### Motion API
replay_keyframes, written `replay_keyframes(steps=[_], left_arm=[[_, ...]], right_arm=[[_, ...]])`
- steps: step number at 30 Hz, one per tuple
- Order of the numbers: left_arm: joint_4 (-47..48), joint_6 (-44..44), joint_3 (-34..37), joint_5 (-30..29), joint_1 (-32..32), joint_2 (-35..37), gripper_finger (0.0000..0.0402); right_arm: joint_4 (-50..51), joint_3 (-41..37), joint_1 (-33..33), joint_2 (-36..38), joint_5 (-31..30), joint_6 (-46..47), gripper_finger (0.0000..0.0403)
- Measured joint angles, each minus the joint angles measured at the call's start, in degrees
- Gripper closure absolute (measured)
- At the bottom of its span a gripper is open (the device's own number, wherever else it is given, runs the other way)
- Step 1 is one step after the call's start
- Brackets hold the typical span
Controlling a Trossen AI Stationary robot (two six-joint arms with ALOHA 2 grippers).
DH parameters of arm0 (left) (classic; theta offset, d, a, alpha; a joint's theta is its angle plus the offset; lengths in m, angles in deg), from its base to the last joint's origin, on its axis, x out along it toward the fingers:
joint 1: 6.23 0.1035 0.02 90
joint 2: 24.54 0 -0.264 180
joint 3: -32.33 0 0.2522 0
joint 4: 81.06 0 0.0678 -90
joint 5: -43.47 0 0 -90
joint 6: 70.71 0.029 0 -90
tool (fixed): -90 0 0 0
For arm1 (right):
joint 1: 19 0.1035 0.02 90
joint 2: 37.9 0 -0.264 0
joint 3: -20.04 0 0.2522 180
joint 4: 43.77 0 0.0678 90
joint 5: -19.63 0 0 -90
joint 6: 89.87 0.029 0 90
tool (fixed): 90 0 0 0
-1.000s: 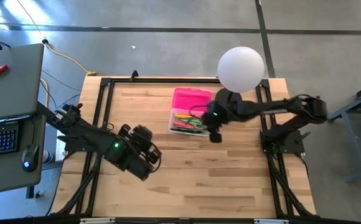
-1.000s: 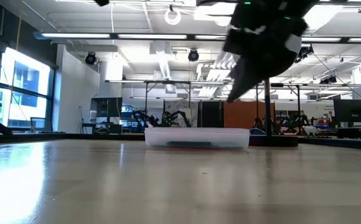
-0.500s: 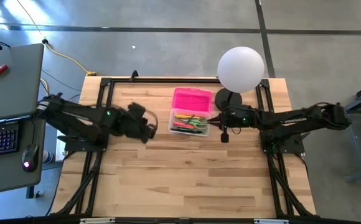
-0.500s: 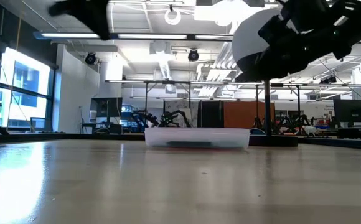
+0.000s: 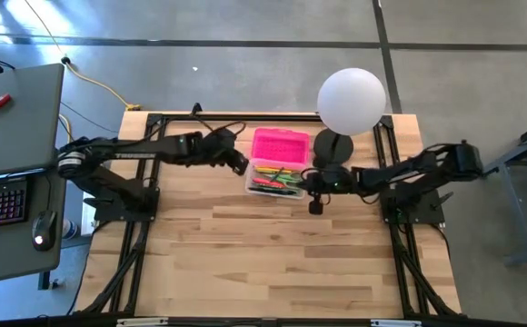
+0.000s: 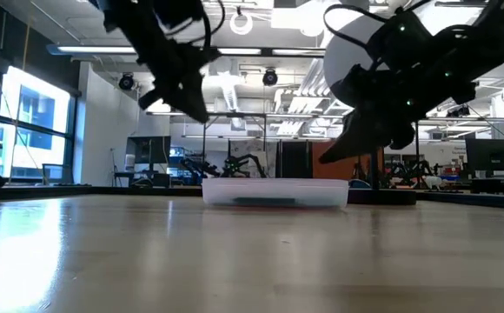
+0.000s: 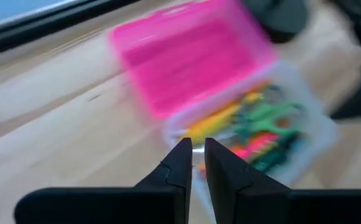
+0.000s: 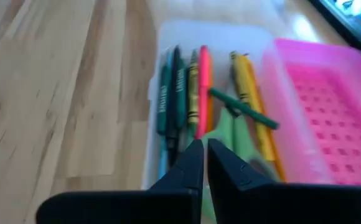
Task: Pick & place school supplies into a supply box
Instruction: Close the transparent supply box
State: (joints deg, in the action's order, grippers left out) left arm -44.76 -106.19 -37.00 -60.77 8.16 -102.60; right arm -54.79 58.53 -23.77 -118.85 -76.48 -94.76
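The supply box (image 5: pixel 277 178) is clear plastic and lies on the table's far middle. Its pink lid (image 5: pixel 280 143) is swung open behind it. Pens, pencils (image 8: pixel 193 93) and green-handled scissors (image 7: pixel 267 118) lie inside the box. My left gripper (image 5: pixel 242 166) hovers just left of the box, tilted down toward it. It is slightly open, with nothing between its fingers (image 7: pixel 197 146). My right gripper (image 5: pixel 315 207) hangs off the box's right end, above the table. It is shut and holds nothing (image 8: pixel 204 146).
A white globe lamp (image 5: pixel 351 100) stands on a dark base (image 5: pixel 333 145) right of the lid, close behind my right arm. Bare wood runs from the box to the table's near edge. A desk with a keyboard (image 5: pixel 0 200) stands off the table's left side.
My left gripper has swung from the table's left middle toward the far edge and to the right, and has come down beside the box's left end. My right gripper has sunk lower. The box has stayed put.
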Motion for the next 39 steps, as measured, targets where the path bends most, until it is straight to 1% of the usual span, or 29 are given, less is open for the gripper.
replay_keyframes(steps=[8, 12, 15, 18, 21, 27, 32, 34, 37, 39], left_arm=[[-1.4, -0.8, 0.9, -0.9, 10.7, -2.5, 0.0328], [-3.5, -0.8, 0.9, 3.1, 15.3, -4.6, 0.0328], [-3.5, -0.7, 0.9, 5.6, 16.9, -6.3, 0.0328], [-3.5, 0.6, 0.9, 6.3, 16.8, -7.8, 0.0328], [-3.5, 0.7, 0.9, 6.5, 16.7, -8.7, 0.0328], [-3.7, 0.7, 0.9, 9.1, 16.7, -9.1, 0.0328], [-3.6, 0.7, 0.9, 12.7, 16.6, -9.1, 0.0328], [-3.6, 0.7, 0.9, 13.0, 15.7, -9.1, 0.0328], [-5.2, 0.9, 0.9, 12.8, 13.1, -9.1, 0.0328], [-7.6, 1.9, 0.9, 12.9, 10.8, -8.9, 0.0328]], right_arm=[[0.5, 4.9, 1.2, -8.6, -0.2, 0.4, 0.0403], [3.4, 7.2, 1.2, -11.6, 0.4, 2.3, 0.0403], [6.3, 8.4, 1.5, -12.2, 1.5, 3.6, 0.0402], [7.4, 8.5, 2.8, -12.2, 2.8, 4.9, 0.0402], [7.5, 8.5, 5.3, -12.3, 5.6, 5.2, 0.0402], [8.6, 8.4, 12.3, -12.3, 7.6, 8.5, 0.0402], [9.5, 8.4, 18.3, -12.4, 11.9, 13.9, 0.0402], [9.4, 8.4, 20.9, -12.4, 11.7, 15.2, 0.0402], [10.1, 8.3, 24.7, -11.1, 6.7, 15.1, 0.0402], [10.7, 8.2, 26.4, -8.5, 3.9, 13.8, 0.0402]])
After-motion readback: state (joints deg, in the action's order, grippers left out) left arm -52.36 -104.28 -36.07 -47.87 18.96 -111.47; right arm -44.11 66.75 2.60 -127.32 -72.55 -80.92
